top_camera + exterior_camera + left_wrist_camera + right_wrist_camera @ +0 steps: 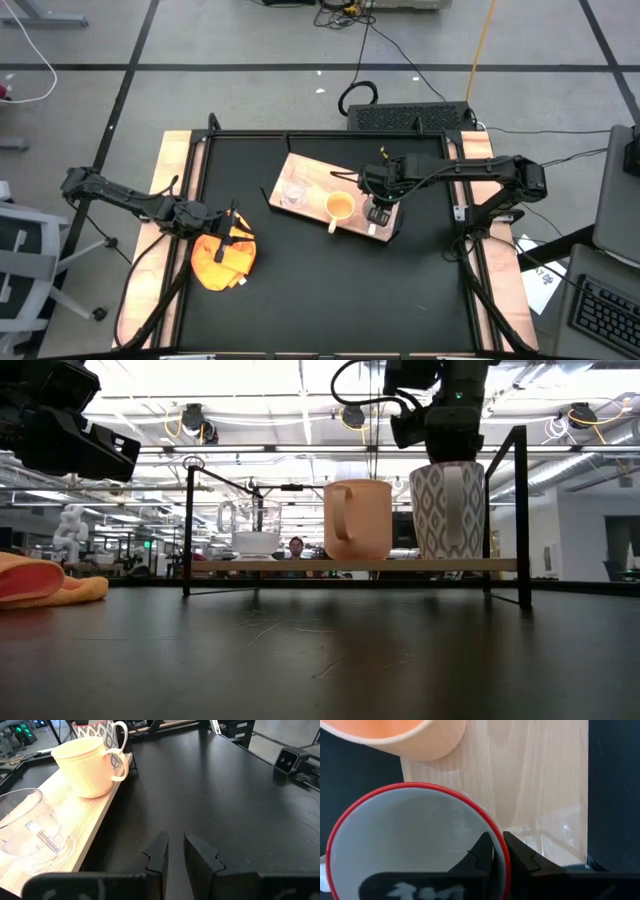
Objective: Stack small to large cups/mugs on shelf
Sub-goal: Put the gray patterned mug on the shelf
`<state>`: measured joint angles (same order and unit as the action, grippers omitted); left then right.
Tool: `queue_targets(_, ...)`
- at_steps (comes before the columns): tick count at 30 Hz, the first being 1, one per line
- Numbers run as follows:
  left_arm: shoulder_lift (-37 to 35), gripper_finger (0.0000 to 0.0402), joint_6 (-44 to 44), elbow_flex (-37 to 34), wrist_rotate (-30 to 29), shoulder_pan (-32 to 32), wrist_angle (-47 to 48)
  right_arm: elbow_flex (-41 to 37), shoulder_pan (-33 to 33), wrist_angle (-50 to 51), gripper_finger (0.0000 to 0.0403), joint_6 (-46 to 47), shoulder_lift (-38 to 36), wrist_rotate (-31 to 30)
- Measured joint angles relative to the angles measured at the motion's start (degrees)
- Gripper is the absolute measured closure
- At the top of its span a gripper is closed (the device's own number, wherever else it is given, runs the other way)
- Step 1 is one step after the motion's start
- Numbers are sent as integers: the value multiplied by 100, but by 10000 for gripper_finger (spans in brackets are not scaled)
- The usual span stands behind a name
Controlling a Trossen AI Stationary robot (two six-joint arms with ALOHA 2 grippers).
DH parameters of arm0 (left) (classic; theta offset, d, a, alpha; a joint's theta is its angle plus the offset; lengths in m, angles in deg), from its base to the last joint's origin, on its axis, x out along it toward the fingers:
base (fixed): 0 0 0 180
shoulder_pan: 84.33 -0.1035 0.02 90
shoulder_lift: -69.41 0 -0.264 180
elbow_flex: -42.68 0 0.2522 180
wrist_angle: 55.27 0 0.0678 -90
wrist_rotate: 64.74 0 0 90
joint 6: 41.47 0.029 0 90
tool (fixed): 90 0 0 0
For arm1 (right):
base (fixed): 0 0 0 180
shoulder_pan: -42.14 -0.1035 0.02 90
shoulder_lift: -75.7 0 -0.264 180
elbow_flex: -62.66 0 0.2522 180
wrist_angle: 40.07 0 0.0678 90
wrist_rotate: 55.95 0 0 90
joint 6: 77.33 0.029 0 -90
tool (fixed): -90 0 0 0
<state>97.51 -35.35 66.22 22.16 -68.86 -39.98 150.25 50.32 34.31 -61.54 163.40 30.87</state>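
Mugs and a glass cup sit in a row on the light-wood shelf (312, 172), which lies on the black tabletop (300, 280) toward the middle of its far part. The white mug (447, 510), patterned in grey with a red rim, stands at the shelf's right end; in the low view its base looks level with the board, though whether it fully rests there is hard to tell. The right gripper (498, 851) comes down on it from above, its two fingers pinched on the mug's rim, one inside the wall and one outside, as the right wrist view shows. Just beside the white mug, toward the middle of the shelf, stands the yellow-orange mug (340, 207), upright, its handle pointing toward the near edge of the table in the high view. At the shelf's left end sits the clear glass cup (294, 190), apart from the yellow-orange mug. In the low view the shelf is seen as a thin board carried on a black wire frame (188, 530). Well apart, at the table's near left, the left gripper (175, 857) waits above the orange-yellow cloth (222, 260), its fingers nearly together with a narrow gap and nothing between them. Far behind the table, a person (295, 547) shows small in the room.
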Motion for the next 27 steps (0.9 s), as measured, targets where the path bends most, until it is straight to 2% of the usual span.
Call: queue_targets(27, 2, 339, -40, 0, 1, 0, -1, -227, -1, -302, 384, 43, -15, 29)
